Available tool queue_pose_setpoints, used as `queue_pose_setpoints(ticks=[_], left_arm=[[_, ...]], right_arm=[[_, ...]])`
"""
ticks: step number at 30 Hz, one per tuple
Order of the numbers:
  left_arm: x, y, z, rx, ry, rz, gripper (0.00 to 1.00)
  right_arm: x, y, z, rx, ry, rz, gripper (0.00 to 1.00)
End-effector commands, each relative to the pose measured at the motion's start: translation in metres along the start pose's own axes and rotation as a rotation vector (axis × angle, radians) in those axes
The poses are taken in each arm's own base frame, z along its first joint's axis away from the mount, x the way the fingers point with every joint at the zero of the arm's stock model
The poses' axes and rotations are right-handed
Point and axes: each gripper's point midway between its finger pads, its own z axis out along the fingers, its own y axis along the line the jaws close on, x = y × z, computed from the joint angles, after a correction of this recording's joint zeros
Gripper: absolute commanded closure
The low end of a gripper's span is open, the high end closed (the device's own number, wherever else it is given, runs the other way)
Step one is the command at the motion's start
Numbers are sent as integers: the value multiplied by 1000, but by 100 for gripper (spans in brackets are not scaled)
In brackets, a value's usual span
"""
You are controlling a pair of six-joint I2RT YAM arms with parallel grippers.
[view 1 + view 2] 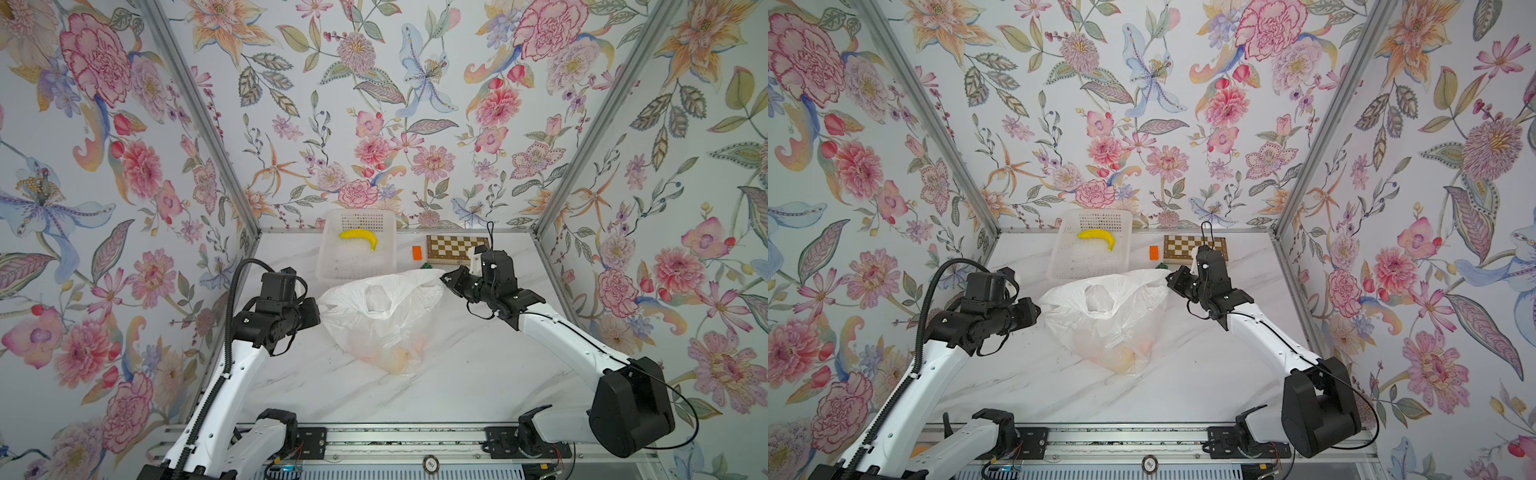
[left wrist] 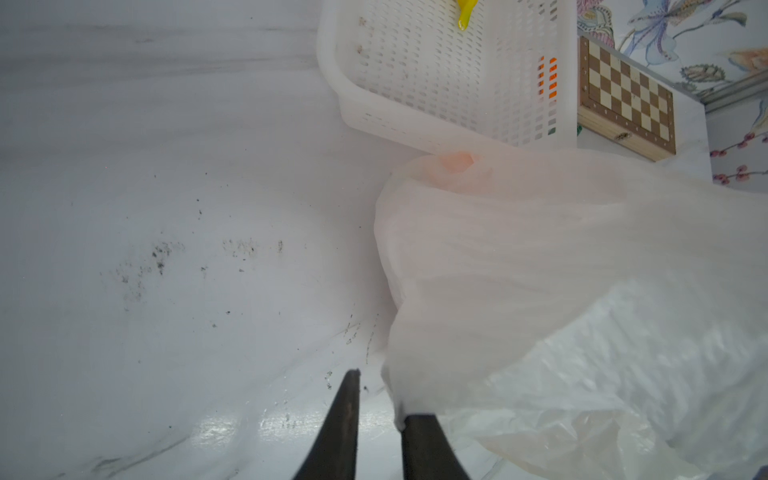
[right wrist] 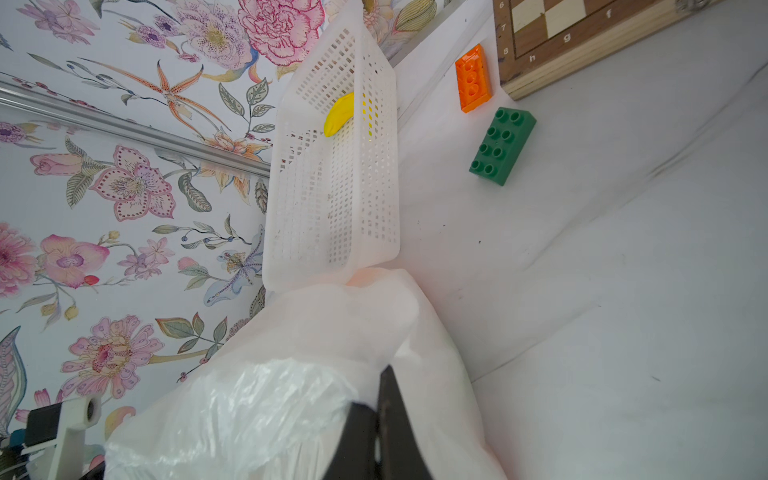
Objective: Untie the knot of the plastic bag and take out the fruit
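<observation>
I'm looking into a purpose-built robot test cell, not a home. Floral wallpaper panels [image 1: 104,166] in aluminium framing [image 1: 205,124] box in a marble-look tabletop [image 1: 457,374]. Both arms are bolted to a slotted rail [image 1: 395,440] along its near edge.

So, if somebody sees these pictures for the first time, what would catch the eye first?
The loud floral wallpaper on all walls comes first. Then the white plastic bag in the middle of the marble table, its far corner pinched in the right claw, with orange fruit faint inside. Behind it, a yellow banana lies in the white perforated basket.
</observation>
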Motion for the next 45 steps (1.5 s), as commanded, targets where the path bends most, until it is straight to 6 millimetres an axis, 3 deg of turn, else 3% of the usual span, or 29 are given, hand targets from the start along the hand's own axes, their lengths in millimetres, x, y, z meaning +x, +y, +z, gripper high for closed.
queue_pose_setpoints(ticks=[1, 4, 7, 13, 18, 22, 24, 27, 32, 36, 41, 43, 45], left_arm=[[-35, -23, -26, 72, -101, 93, 60], [-58, -42, -45, 125, -162, 179, 55], [-79, -61, -58, 182, -202, 237, 52], [-99, -116, -63, 445, -217, 339, 46], [-103, -144, -50, 560, -201, 418, 39], [-95, -167, -42, 655, -159, 504, 28], [-85, -172, -36, 689, -119, 542, 21], [-68, -172, -23, 687, -40, 586, 15], [-34, -167, 2, 643, 106, 717, 13], [-30, -163, 29, 577, 121, 771, 11], [-48, -165, 52, 518, 34, 754, 19], [-54, -167, 57, 509, 13, 741, 34], [-60, -168, 60, 489, 5, 738, 56]], right_arm=[[-5, 11, -1, -25, -21, -36, 80], [-5, 20, -8, -42, -29, -63, 61], [-8, 29, -17, -64, -39, -80, 50], [-5, 59, -33, -127, -44, -177, 41], [10, 74, -35, -134, 18, -254, 39], [24, 87, -34, -145, 67, -335, 34], [44, 97, -32, -169, 114, -378, 32], [56, 101, -28, -174, 156, -405, 30], [71, 104, -22, -170, 221, -444, 28], [76, 107, -20, -179, 236, -458, 27], [80, 111, -20, -191, 248, -462, 26], [84, 111, -19, -194, 257, -470, 26], [87, 112, -19, -194, 256, -493, 26]])
